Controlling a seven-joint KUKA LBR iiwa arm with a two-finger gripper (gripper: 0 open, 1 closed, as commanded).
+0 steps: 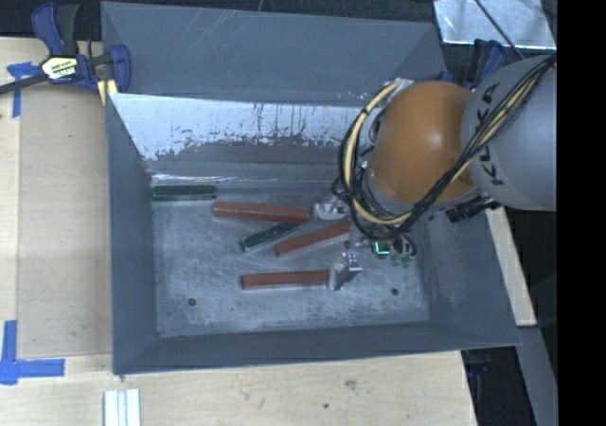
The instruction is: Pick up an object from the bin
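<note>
My gripper [337,242] is low in the right half of the bin, under the arm's orange dome. Its two metal fingertips [343,273] stand wide apart, so it is open. Between them lies the right end of a slanted brown stick [308,240]. The lower fingertip touches or nearly touches the right end of another brown stick [284,279] lying flat near the front. A short dark green stick [268,238] lies just left of the slanted brown one. A longer brown stick [260,213] rests behind them.
A second dark green stick [185,192] lies alone at the back left of the bin floor. The arm and its cables hide the back right part of the floor.
</note>
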